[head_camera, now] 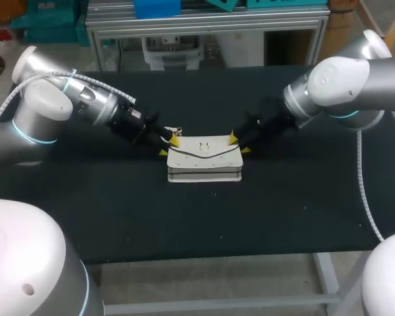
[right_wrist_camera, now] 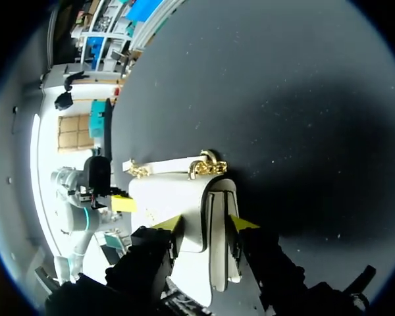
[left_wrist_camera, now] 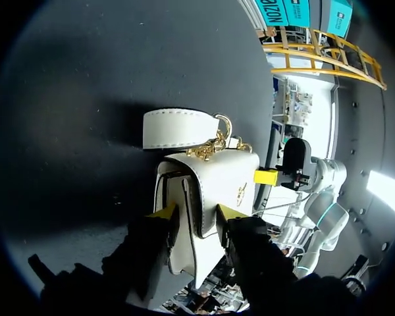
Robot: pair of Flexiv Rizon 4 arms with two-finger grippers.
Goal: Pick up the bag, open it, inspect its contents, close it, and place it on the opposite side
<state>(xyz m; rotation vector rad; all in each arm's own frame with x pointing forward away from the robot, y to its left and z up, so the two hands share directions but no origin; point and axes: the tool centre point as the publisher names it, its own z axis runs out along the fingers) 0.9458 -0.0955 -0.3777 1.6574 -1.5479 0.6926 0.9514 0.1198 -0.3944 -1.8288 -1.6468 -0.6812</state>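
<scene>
Bag [head_camera: 205, 160] [left_wrist_camera: 210, 178] [right_wrist_camera: 171, 197]: resting about midway along the black counter [head_camera: 118, 210], well apart from every edge, long side running parallel to the near edge. Showing a white body, dark trim along the flap and a small gold clasp on the flap's face. Hard to tell whether standing upright or leaning back.

Strap [left_wrist_camera: 178, 128]: lying flat on the counter just beside the bag, white with stitched edges, hooking onto the bag through a gold chain [left_wrist_camera: 207, 148] [right_wrist_camera: 207, 168].

Left claw [head_camera: 169, 146] [left_wrist_camera: 197, 214]: sitting at the bag's left end, the end nearer the counter's left edge. Closing narrowly on that end, one yellow tip pressing on each face, with the flap's edge running between them.

Right claw [head_camera: 239, 143] [right_wrist_camera: 205, 225]: sitting at the opposite end, nearer the counter's right edge. Pinching that end the same way, fingers only a little apart, yellow tips touching the bag from both sides. Also showing past the bag's far end in the left wrist view, just as the left claw is showing in the right wrist view.
</scene>
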